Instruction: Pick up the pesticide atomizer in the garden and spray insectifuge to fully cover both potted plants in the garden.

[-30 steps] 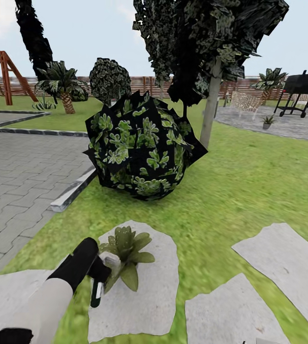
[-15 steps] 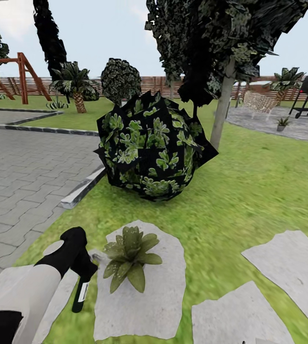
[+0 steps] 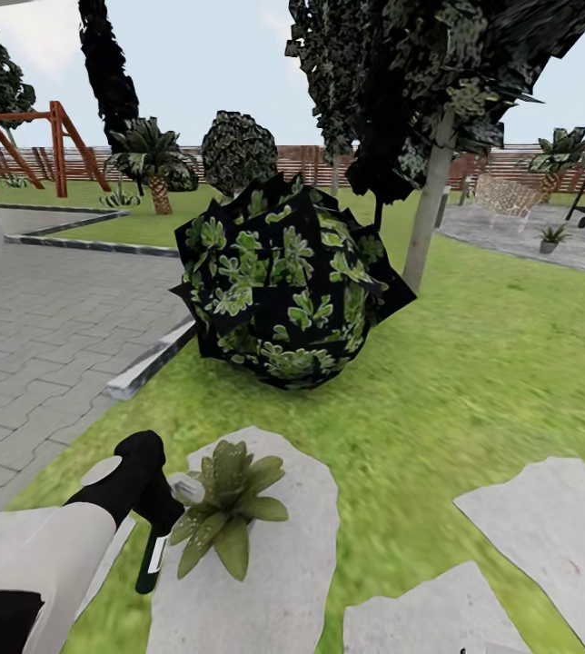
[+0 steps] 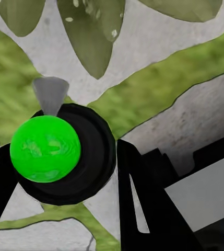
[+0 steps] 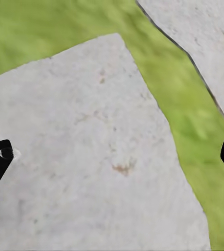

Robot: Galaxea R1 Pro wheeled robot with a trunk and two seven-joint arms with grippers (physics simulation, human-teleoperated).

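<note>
A low rosette of pointed green leaves (image 3: 224, 509) sits on an irregular grey stepping stone (image 3: 283, 563) in the green lawn (image 3: 438, 400); its little pot is hidden under the leaves. Behind the rosette rises a big round shrub of dark, green-patterned leaves (image 3: 283, 282), with a pale tree trunk (image 3: 427, 218) beside it.

The left pincer (image 3: 161, 509) is closed on the slim dark pesticide atomizer (image 3: 154, 559), which hangs just beside the rosette — its pale nozzle touches or nearly touches the leaves.

The left wrist view adds what the head view cannot: a bright green ball (image 4: 45, 149) sits on the atomizer's round black top (image 4: 85, 157), a grey cone (image 4: 50, 95) points toward leaves flecked with pale droplets (image 4: 91, 31), and the black fingers (image 4: 143, 209) flank the bottle.

The right wrist view shows the right pincer (image 5: 112, 157) wide open and empty — over another grey slab (image 5: 91, 157) with grass alongside.
</note>
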